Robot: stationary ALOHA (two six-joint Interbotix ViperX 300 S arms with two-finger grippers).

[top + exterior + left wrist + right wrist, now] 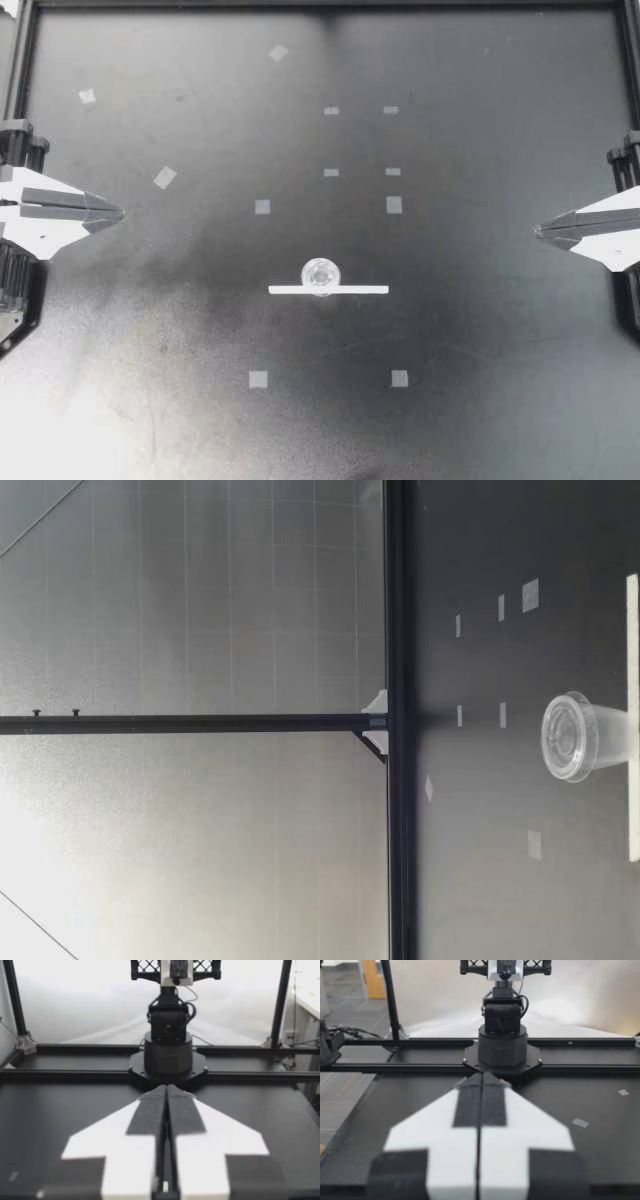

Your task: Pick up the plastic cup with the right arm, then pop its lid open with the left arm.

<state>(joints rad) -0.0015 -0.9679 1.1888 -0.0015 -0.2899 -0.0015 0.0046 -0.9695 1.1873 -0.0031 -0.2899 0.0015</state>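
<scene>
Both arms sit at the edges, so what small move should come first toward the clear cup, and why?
Probably open my left gripper first: it and my right gripper are shut, far to either side of the cup, which stands upright on the white strip.

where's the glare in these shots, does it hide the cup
top view: glare whitens the matte black table at a corner on my left arm's side, far from the clear plastic cup; low view: the pale panelled backdrop glows; left wrist view: the background is washed white.
</scene>
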